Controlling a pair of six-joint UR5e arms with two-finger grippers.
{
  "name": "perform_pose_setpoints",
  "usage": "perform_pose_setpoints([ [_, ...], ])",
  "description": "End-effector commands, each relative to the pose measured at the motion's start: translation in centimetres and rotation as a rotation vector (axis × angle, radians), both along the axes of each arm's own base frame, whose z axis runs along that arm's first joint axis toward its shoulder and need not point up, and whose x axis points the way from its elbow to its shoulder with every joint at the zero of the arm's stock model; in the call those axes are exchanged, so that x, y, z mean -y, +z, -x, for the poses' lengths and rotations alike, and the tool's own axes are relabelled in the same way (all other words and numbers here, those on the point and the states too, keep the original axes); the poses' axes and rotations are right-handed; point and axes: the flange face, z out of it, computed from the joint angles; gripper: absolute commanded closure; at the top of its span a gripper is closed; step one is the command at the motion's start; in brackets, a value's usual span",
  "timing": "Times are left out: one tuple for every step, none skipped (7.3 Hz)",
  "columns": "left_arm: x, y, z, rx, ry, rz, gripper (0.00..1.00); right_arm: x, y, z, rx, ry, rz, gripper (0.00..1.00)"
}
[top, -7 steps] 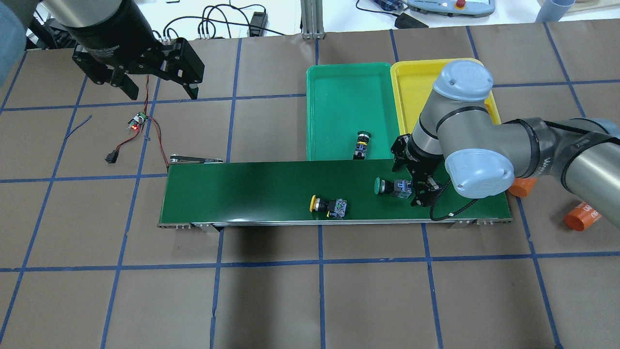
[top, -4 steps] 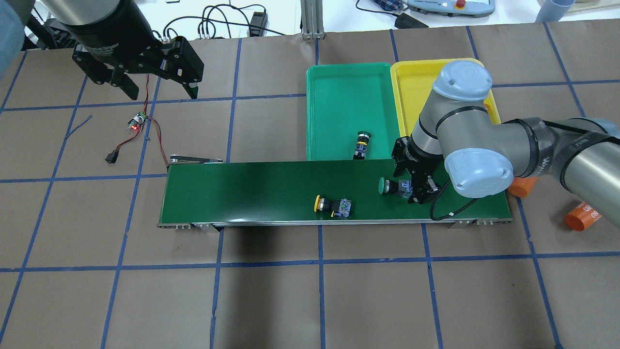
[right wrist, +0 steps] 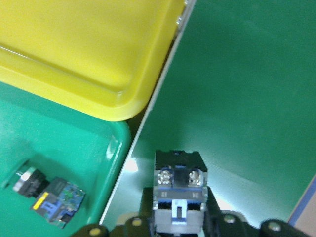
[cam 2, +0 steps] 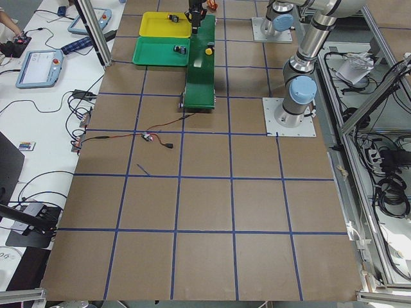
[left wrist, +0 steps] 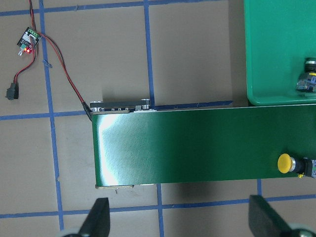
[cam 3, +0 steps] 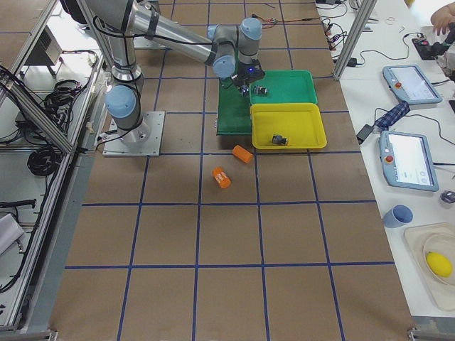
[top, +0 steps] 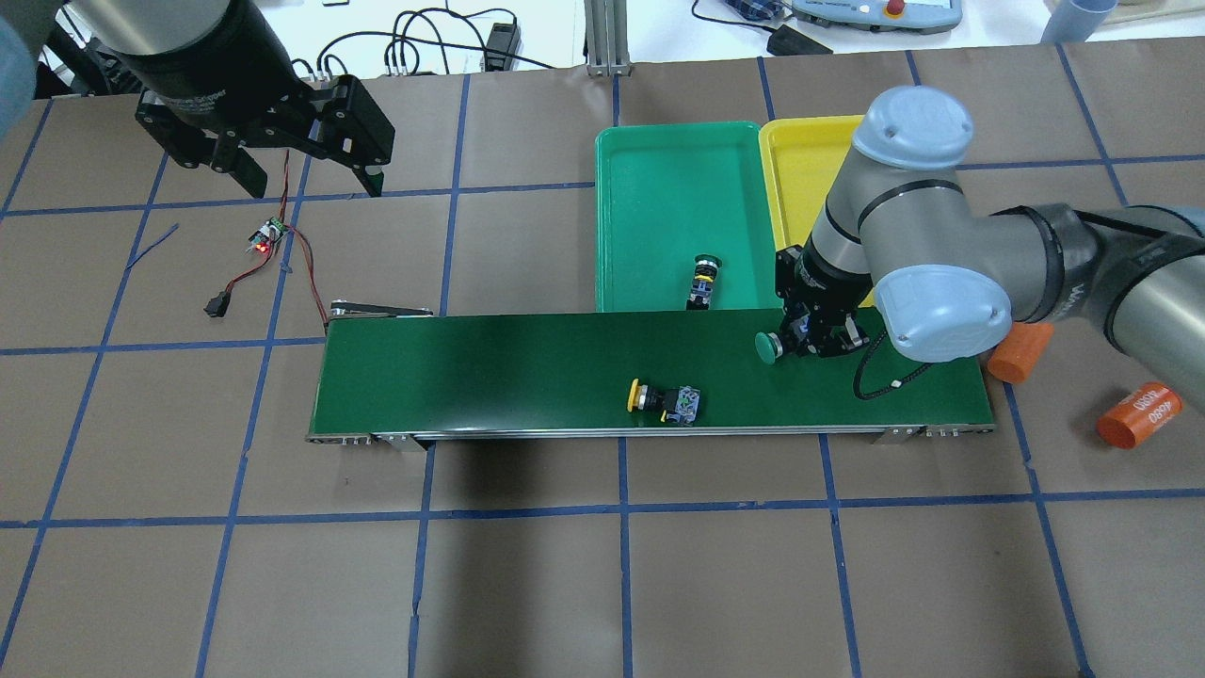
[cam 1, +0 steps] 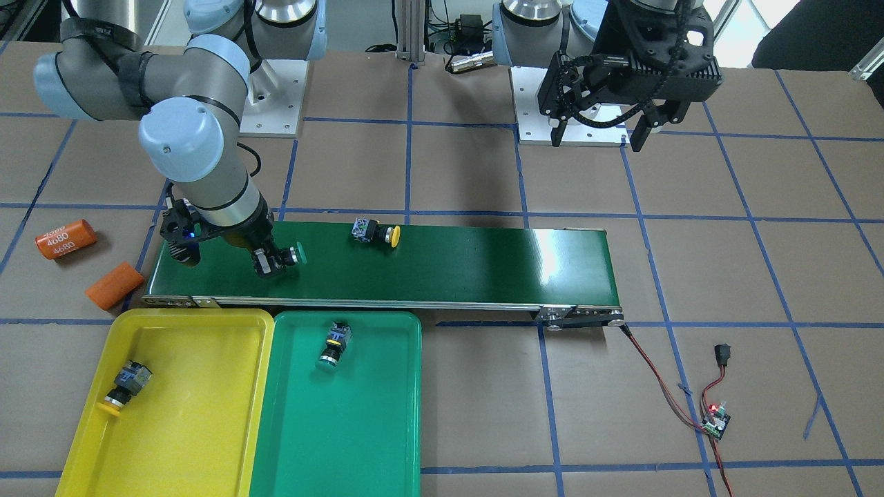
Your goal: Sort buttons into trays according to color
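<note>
My right gripper (top: 811, 339) is shut on a green button (top: 768, 347), held just above the conveyor's right end beside the green tray (top: 659, 179). The right wrist view shows its blue-and-black body (right wrist: 178, 192) clamped between the fingers. Another green button (top: 703, 281) lies in the green tray. A yellow button (top: 664, 400) lies on the belt, and another yellow button (cam 1: 124, 386) lies in the yellow tray (cam 1: 179, 428). My left gripper (top: 313, 185) hangs open and empty over the table's far left.
The dark green conveyor (top: 490, 372) runs across the middle in front of the trays. Two orange cylinders (top: 1021, 350) (top: 1137, 414) lie past its right end. A small circuit board with a red light and wires (top: 268, 235) lies left of the belt.
My right gripper has closed on the green button and carried it a little toward the trays. The yellow button has travelled right along the belt. The left gripper has barely moved.
</note>
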Motion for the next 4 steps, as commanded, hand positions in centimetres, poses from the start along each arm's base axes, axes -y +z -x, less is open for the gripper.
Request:
perform_pose_setpoints([
  [-0.2, 0.2, 0.0, 0.001, -0.001, 0.005, 0.00, 6.1, -0.8, -0.4, -0.008, 0.200, 0.078, 1.00],
  [-0.4, 0.6, -0.1, 0.007, 0.002, 0.013, 0.00, 7.5, -1.6, -0.8, -0.017, 0.310, 0.106, 1.00],
  [-0.5, 0.6, -0.2, 0.008, 0.003, 0.012, 0.00, 7.4, -2.1, -1.7, -0.018, 0.440, 0.105, 1.00],
  [-0.4, 0.6, -0.2, 0.005, 0.003, 0.012, 0.00, 7.1, -2.9, -3.5, -0.019, 0.556, 0.100, 1.00],
])
